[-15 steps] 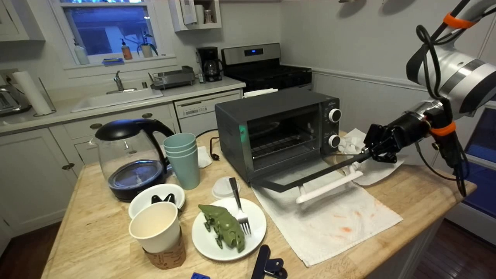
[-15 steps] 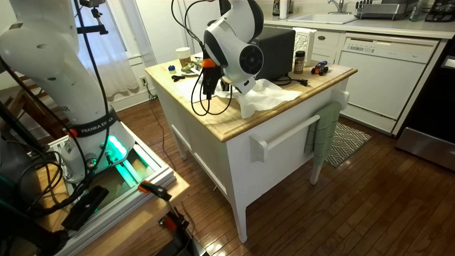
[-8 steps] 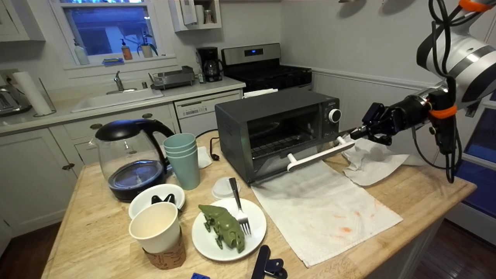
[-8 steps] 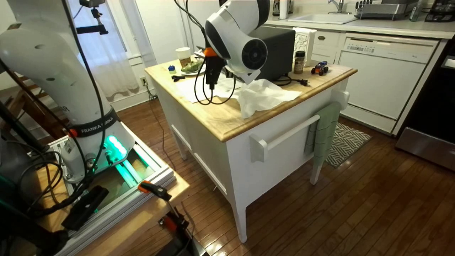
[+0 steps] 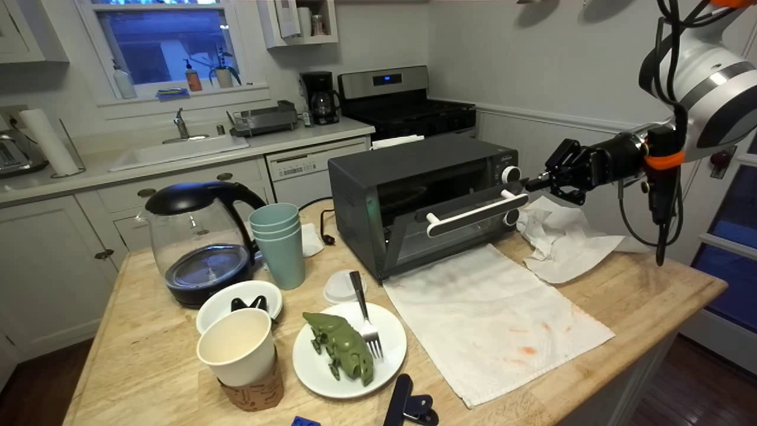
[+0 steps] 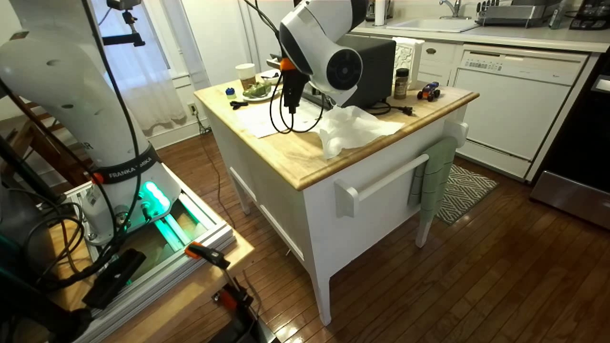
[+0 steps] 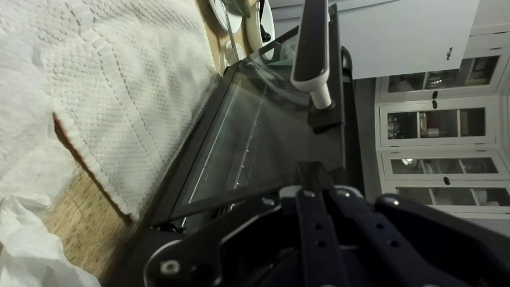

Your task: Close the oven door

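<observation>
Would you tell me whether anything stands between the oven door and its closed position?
Nothing visible does: the oven door is tilted partly open, and no object shows in its gap with the oven, though part of that is hidden. The paper towel lies lower, in front.

My arm [image 6: 62, 90] is smooth, rounded white. Toward two o'clock in an exterior view, a silver ring [image 5: 712, 83] circles one link beside a black cap [image 5: 727, 112]; toward seven from it, orange tape [image 5: 663, 161] hugs a black housing [image 5: 663, 192], and black cables [image 5: 681, 121] loop around. My pincer [image 5: 537, 182], just before three o'clock, is black; the wrist view shows me small round holes in its fingers [image 7: 312, 215] and, at seven o'clock, a bright screw [image 7: 170, 267]. Near nine o'clock in an exterior view, I read FRANKA in pale letters [image 6: 122, 172] on a black band [image 6: 116, 179] round the white base [image 6: 95, 214], with a red button [image 6: 97, 177] toward nine and a green light strip [image 6: 156, 196] toward five.
</observation>
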Controlling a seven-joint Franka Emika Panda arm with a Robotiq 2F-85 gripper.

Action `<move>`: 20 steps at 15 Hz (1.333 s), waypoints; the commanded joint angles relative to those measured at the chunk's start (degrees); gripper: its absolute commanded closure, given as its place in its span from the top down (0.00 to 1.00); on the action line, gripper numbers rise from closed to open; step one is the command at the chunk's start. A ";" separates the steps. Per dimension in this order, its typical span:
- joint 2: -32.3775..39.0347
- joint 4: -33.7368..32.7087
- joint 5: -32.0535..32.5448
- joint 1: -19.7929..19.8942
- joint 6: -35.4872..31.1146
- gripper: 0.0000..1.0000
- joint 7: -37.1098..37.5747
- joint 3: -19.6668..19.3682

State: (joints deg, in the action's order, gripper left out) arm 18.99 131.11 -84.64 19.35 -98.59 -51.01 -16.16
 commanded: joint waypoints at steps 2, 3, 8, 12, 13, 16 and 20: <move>1.45 -1.38 -3.45 0.05 1.79 0.00 -1.90 -0.23; 1.58 -1.40 -3.75 -0.01 1.71 0.00 -2.05 -0.23; 1.80 -0.99 -3.84 -0.47 1.19 0.00 -1.12 -0.32; -2.94 2.24 1.67 -2.22 -0.97 0.00 1.50 -0.89; -5.21 3.69 3.35 -3.04 -2.54 0.00 1.60 -1.05; -13.88 8.75 9.83 -5.09 -8.09 0.28 5.22 -1.12; -25.99 13.90 17.37 -7.46 -23.27 0.54 10.19 1.44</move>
State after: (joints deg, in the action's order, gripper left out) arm 4.28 139.05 -72.54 13.74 -111.97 -45.80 -16.20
